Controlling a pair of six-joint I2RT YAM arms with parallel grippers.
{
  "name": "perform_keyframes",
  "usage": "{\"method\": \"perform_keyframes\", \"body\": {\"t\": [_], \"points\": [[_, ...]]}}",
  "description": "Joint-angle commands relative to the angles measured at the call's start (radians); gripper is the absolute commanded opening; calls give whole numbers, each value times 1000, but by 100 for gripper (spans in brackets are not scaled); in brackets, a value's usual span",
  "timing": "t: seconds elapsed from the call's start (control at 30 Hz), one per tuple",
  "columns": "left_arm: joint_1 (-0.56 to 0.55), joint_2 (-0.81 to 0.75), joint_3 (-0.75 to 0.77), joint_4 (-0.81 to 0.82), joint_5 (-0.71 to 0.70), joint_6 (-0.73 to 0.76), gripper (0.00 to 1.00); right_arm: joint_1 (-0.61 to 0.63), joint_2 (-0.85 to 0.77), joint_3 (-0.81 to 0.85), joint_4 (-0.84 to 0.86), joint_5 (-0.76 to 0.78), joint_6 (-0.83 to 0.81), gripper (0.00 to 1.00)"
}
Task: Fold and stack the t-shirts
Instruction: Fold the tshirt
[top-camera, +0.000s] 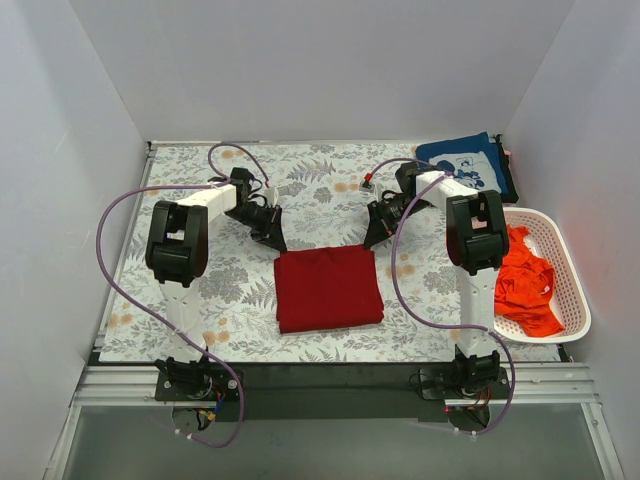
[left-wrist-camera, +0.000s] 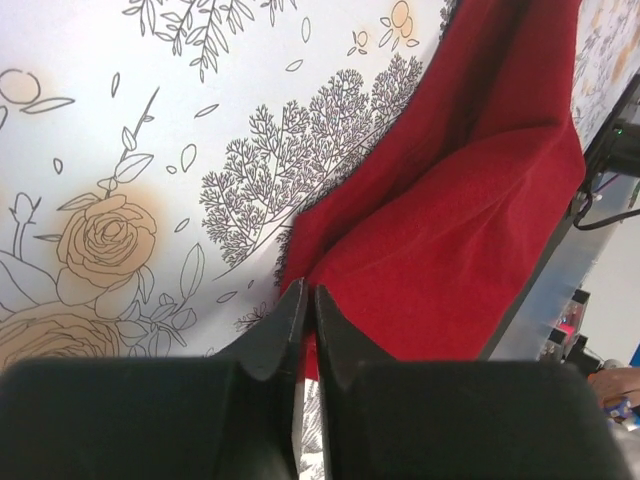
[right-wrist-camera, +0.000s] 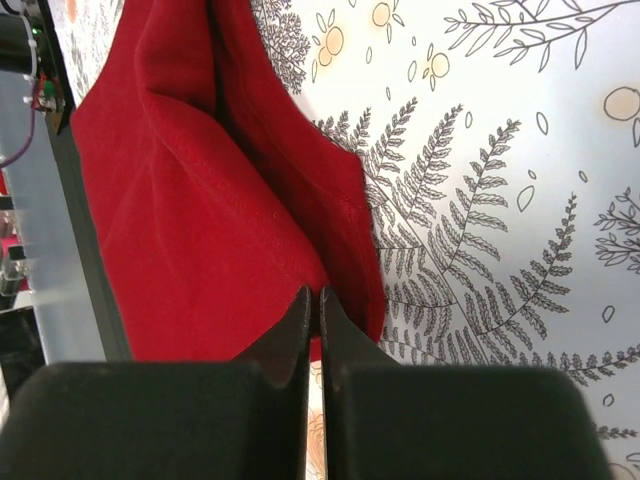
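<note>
The dark red t-shirt (top-camera: 328, 288) lies folded into a rectangle in the middle of the table. My left gripper (top-camera: 274, 240) is at its far left corner, shut, with the tips pinching the cloth's upper layer (left-wrist-camera: 450, 240). My right gripper (top-camera: 374, 236) is at its far right corner, shut on the upper layer (right-wrist-camera: 200, 230) in the same way. The navy t-shirt with white print (top-camera: 468, 162) lies folded at the far right of the table. The bright orange-red t-shirt (top-camera: 524, 282) lies crumpled in the white basket (top-camera: 570, 290).
The floral table cloth (top-camera: 200, 290) covers the table. The basket stands at the right edge, beside the right arm. Purple cables loop from both arms. White walls close in the left, far and right sides.
</note>
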Motion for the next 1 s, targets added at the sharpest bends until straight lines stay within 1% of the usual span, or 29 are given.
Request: {"method": "perform_keyframes", "body": {"t": [0.0, 0.37, 0.6, 0.73, 0.83, 0.97], "points": [[3, -77, 0, -20, -5, 20, 0, 3, -79, 13, -17, -35, 11, 1], [21, -171, -54, 12, -28, 16, 0, 0, -143, -39, -16, -9, 27, 1], [23, -216, -66, -3, -68, 34, 0, -20, -169, -64, -11, 26, 23, 1], [28, -234, -86, 4, -108, 37, 0, -25, -153, -38, -7, 33, 33, 1], [28, -231, -106, 46, -148, 31, 0, -23, -120, -4, 9, 36, 54, 1], [28, -174, -97, 100, -188, 16, 0, -23, -55, 31, 49, 63, 100, 1]]}}
